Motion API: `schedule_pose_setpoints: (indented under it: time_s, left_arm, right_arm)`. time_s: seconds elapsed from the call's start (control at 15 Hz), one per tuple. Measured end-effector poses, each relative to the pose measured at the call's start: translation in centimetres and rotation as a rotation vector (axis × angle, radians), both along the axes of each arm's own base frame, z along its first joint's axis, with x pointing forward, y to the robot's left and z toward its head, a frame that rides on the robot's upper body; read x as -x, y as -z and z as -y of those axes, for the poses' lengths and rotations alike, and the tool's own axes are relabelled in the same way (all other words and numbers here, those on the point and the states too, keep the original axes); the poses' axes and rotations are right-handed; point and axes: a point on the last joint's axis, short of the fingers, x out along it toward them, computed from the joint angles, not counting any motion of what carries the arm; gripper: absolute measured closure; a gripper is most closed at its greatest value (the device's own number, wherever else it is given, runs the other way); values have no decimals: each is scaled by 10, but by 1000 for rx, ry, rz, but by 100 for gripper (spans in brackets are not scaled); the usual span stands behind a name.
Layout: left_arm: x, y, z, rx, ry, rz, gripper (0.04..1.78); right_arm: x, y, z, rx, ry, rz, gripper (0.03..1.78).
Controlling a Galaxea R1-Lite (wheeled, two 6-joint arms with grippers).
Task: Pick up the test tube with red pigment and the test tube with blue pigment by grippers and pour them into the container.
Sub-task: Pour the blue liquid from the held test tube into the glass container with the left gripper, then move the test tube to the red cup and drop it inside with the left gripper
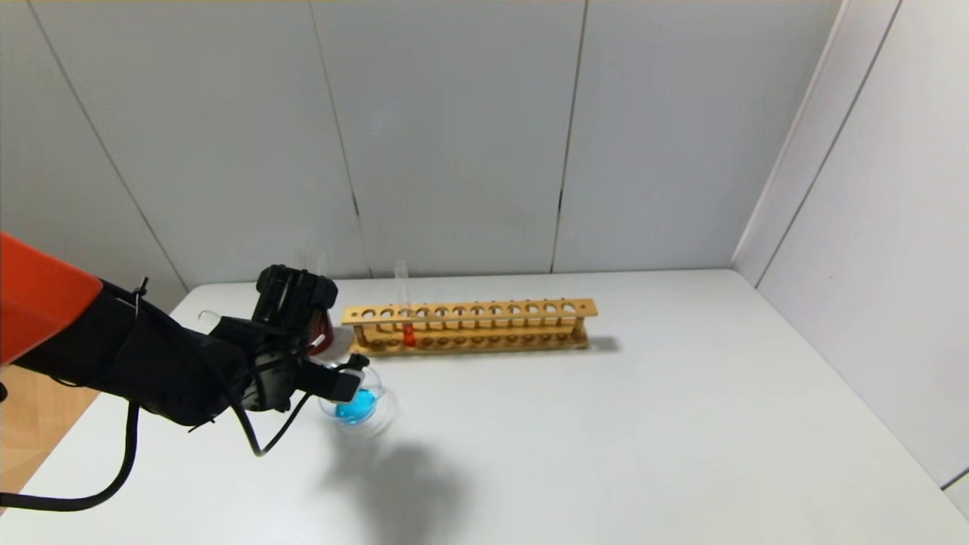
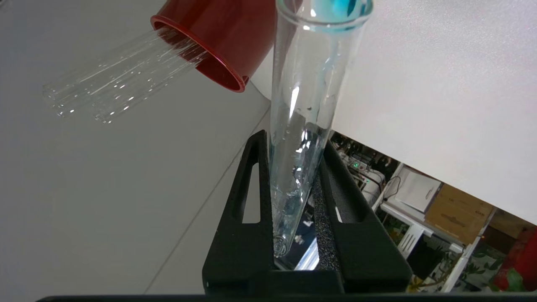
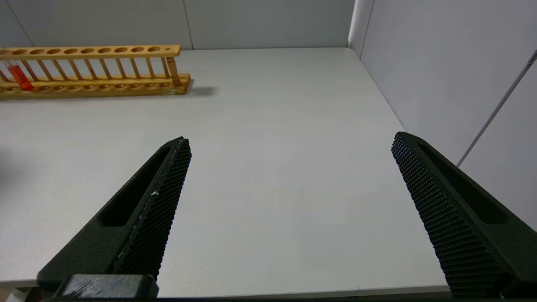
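My left gripper (image 1: 353, 369) (image 2: 293, 140) is shut on the test tube with blue pigment (image 2: 302, 96). It holds the tube tipped mouth-down over the container (image 1: 382, 415), a low clear glass dish with blue liquid in it. The tube looks nearly drained, with only droplets and a faint blue film inside. In the head view the gripper hides the tube. The test tube with red pigment (image 1: 407, 333) (image 3: 19, 77) stands upright in the wooden rack (image 1: 469, 310) (image 3: 96, 50). My right gripper (image 3: 290, 138) is open and empty over the table, out of the head view.
A dark red cup (image 1: 324, 334) (image 2: 226, 33) with plain clear tubes (image 2: 105, 84) stands just behind the dish, by the rack's left end. The table's left edge runs close to my left arm. Grey walls close the back and right.
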Motion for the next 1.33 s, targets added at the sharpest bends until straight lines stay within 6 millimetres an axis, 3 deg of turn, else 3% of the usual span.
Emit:
schedule_pose_setpoints:
  time_s: [0.8, 1.0, 1.33]
  left_arm:
    - [1, -7, 7, 24, -1, 61, 150]
    - [10, -31, 2, 167, -21, 187, 150]
    - [33, -60, -12, 700, -216, 437, 149]
  right_arm:
    - [0, 0, 0, 0, 0, 0, 6]
    - [0, 0, 0, 0, 0, 0, 6]
    - [0, 0, 0, 0, 0, 0, 6]
